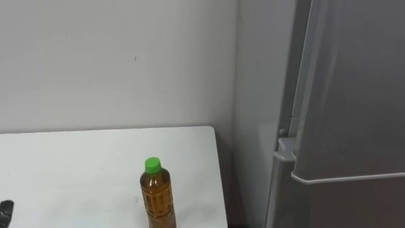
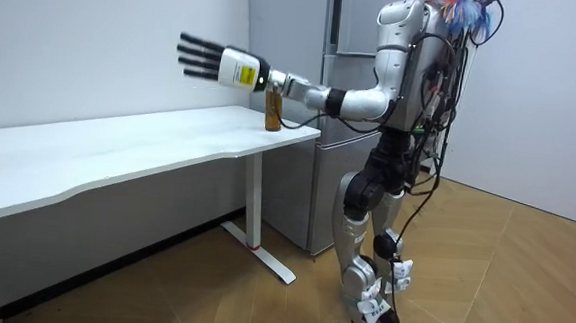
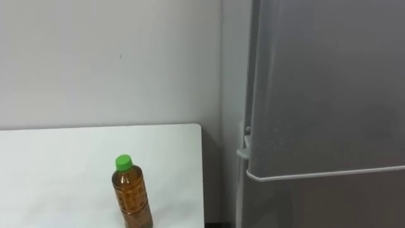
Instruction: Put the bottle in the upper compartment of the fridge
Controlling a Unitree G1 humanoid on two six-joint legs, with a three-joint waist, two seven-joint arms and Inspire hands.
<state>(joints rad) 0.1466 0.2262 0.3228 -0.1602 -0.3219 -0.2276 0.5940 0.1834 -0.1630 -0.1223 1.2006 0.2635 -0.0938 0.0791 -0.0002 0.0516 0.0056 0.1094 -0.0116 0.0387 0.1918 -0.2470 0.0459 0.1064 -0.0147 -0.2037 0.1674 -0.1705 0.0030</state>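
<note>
A brown bottle (image 1: pixel 158 199) with a green cap stands upright near the right end of the white table (image 1: pixel 76 164), close to its front edge. In the room view the bottle (image 2: pixel 273 109) sits just behind my outstretched left arm. My left hand (image 2: pixel 224 65) is open, fingers straight and spread, held above the table to the bottle's left and not touching it. A dark fingertip of that hand (image 1: pixel 5 212) shows at the lower left edge of the left eye view. The grey fridge (image 1: pixel 354 95) stands right of the table with its upper door shut.
A plain wall runs behind the table. A narrow gap separates the table's right edge from the fridge's side. I stand on the wooden floor (image 2: pixel 481 284) in front of the table's end and the fridge (image 2: pixel 341 25).
</note>
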